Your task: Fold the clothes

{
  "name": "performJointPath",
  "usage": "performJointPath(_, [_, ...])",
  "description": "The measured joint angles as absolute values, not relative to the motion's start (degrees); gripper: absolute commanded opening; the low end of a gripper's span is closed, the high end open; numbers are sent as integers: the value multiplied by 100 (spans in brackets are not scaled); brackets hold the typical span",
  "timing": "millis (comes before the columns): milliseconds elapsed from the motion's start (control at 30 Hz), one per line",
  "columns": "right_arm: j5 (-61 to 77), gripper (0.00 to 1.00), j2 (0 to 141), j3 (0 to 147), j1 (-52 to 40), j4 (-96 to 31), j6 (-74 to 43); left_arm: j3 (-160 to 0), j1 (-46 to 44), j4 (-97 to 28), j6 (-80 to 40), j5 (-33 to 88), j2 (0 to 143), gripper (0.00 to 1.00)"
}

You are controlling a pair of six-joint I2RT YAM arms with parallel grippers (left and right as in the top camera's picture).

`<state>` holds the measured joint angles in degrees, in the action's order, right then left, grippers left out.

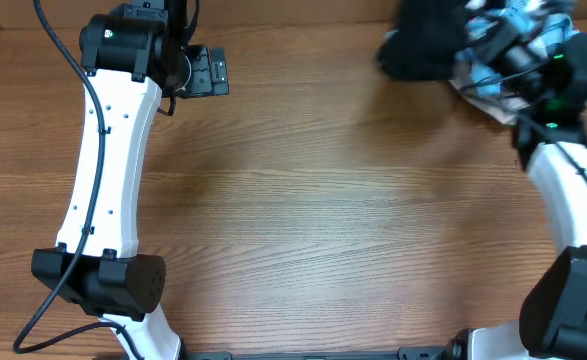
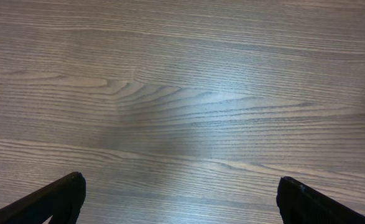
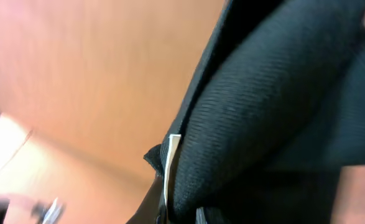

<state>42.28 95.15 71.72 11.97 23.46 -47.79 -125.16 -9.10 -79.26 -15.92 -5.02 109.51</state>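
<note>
the black garment (image 1: 421,45) sits at the far right corner of the table (image 1: 323,220), bunched and blurred, right at the right gripper (image 1: 503,52). a pale blue and white cloth (image 1: 488,80) lies heaped just beside it, under the wrist. it looks raised off the pile, probably to be drawn onto the open wood where it can be spread for folding.

the right wrist view fills with dark ribbed fabric in thick folds, and a white tag (image 3: 171,165) shows at one edge. the fingers are mostly covered by it, but they are clamped on the cloth.

the left gripper (image 1: 208,72) hovers at the far left, well apart from the clothes. only its wrist view shows its fingertips (image 2: 64,196) spread wide over bare wood, holding nothing. it is likely waiting for a corner to take.
</note>
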Motion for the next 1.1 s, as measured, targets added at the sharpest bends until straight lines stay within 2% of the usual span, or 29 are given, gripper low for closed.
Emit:
performJointPath(167, [3780,4,9935,8160,1553,2414,-4890,-12516,-913,-7832,-1592,-502,10951,100])
performJointPath(467, [3642,4,11782,10049,1756,2394,-5400,-12516,-910,-7719,-1592,-499,10951,100])
performJointPath(667, [3417,4,12210,10064,2185,1015,-5290,-12516,-910,-7684,-1592,-499,10951,100])
performJointPath(700, [3382,7,12230,10064,2279,812,-5221,-12516,-913,-7669,-1592,-499,10951,100])
performJointPath(767, [3354,38,12232,10066,2447,434,-5092,-12516,-913,-7640,-1592,-499,10951,100])
performJointPath(833, [3306,49,12232,10114,2591,19,-4847,-12516,-913,-7616,-1592,-499,10951,100])
performJointPath(900, [3264,65,12232,10134,2698,-331,-4630,-12516,-913,-7585,-1592,-499,10951,100])
performJointPath(933, [3260,78,12230,10145,2753,-622,-4431,-12516,-913,-7579,-1592,-499,10951,100])
performJointPath(1100, [3308,86,12230,10158,2908,-1221,-4045,-12516,-913,-7572,-1592,-499,10951,100])
